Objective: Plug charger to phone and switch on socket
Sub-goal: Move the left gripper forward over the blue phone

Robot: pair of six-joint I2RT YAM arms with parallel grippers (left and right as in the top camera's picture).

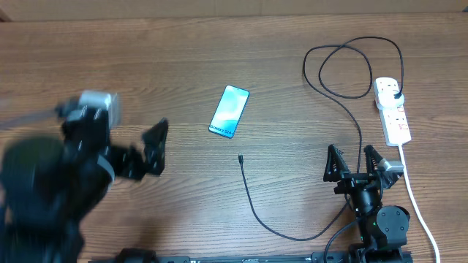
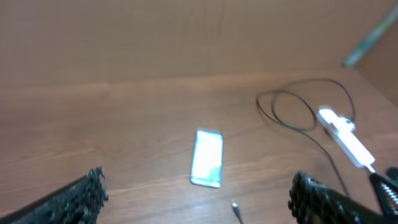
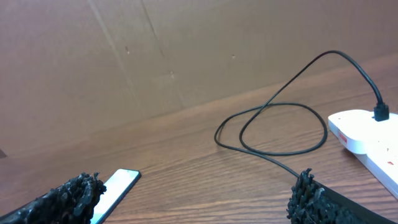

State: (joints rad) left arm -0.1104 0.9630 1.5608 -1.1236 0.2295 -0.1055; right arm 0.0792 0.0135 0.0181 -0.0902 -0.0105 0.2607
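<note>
Lying near phone (image 1: 229,112) edge, charger tip (image 1: 240,157); socket (image 1: 393,109) well apart, rightward.

Wood-grain table (image 1: 146,58) on my feed, with three things lying on it
I see the phone (image 1: 229,112) flat and screen up mid-table, the charger (image 1: 305,67) looping far right with its plug tip (image 1: 240,158) loose near the phone, and the socket (image 1: 393,109) at the right edge, its white cord (image 1: 420,208) trailing toward the arms
</note>
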